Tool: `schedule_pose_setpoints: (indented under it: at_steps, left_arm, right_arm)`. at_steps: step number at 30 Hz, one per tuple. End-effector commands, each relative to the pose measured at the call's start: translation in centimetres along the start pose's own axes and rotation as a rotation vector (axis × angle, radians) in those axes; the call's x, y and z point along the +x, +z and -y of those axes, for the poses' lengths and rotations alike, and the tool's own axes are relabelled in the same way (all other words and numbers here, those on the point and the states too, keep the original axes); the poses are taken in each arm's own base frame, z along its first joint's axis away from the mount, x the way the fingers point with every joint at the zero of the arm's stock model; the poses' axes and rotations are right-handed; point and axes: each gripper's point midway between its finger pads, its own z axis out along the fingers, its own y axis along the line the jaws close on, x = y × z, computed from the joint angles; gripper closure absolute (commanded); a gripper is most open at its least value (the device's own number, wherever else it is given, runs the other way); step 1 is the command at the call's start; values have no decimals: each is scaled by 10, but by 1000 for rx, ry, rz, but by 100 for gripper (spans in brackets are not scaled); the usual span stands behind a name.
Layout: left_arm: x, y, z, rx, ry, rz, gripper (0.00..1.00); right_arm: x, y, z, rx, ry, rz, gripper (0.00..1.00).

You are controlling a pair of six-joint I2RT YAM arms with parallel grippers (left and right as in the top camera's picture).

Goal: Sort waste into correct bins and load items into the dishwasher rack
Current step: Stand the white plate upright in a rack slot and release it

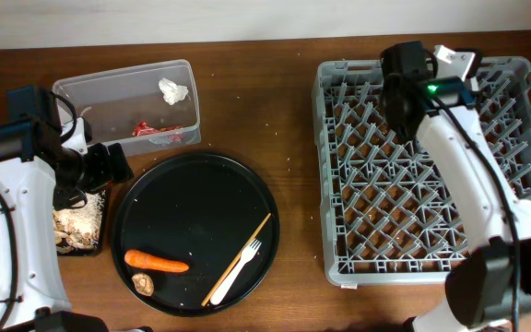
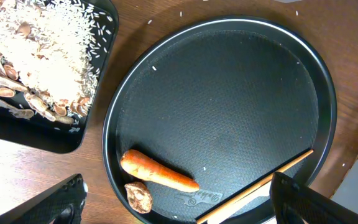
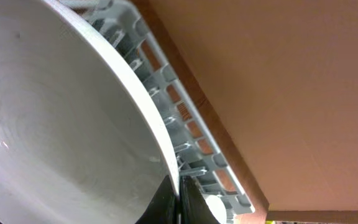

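The right arm is extended over the far side of the grey plastic dishwasher rack (image 1: 524, 138). Its claw (image 3: 179, 200) is clamped on the rim of a smooth, glossy white plate (image 3: 55, 124), held on edge there. The left arm is bent over the left of the wooden surface (image 1: 284, 111), with its claw (image 2: 179, 191) spread wide and empty above a round, textured black tray (image 2: 229, 93). Recorded on that tray: a tapered orange carrot (image 2: 157, 172), a small brown lump (image 2: 139, 197), a thin wooden chopstick (image 1: 238, 260) and a white plastic fork (image 1: 236, 274).
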Motion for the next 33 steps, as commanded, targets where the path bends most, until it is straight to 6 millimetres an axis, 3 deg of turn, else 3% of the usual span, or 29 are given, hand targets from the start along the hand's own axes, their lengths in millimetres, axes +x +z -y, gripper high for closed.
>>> schedule_pose_setpoints:
  at_steps: [1,9,14,20,27,31,33]
  left_arm:
    - [1,2,0,6,-1,-7,6]
    - [1,2,0,6,-1,-7,6]
    - [1,2,0,6,-1,-7,6]
    - [1,2,0,6,-1,-7,6]
    - [1,2,0,6,-1,-7,6]
    - [1,2,0,6,-1,-7,6]
    - [1,2,0,7,-1,-8,5]
  right_arm:
    - [9,8,-26,-67,-39,-54,96]
    - [29,-8,-71,-242,-108,-121,96]
    - [44,-39,-103,-389,-173,-145,95]
    - [62,-67,-122,-477,-253,-168,63]
    - [74,-77,-116,-508,-293,-212,55]
    - [65,-96,-96,-578,-237,-189,52]
    - [56,-113,-78,-658,-176,-170,45]
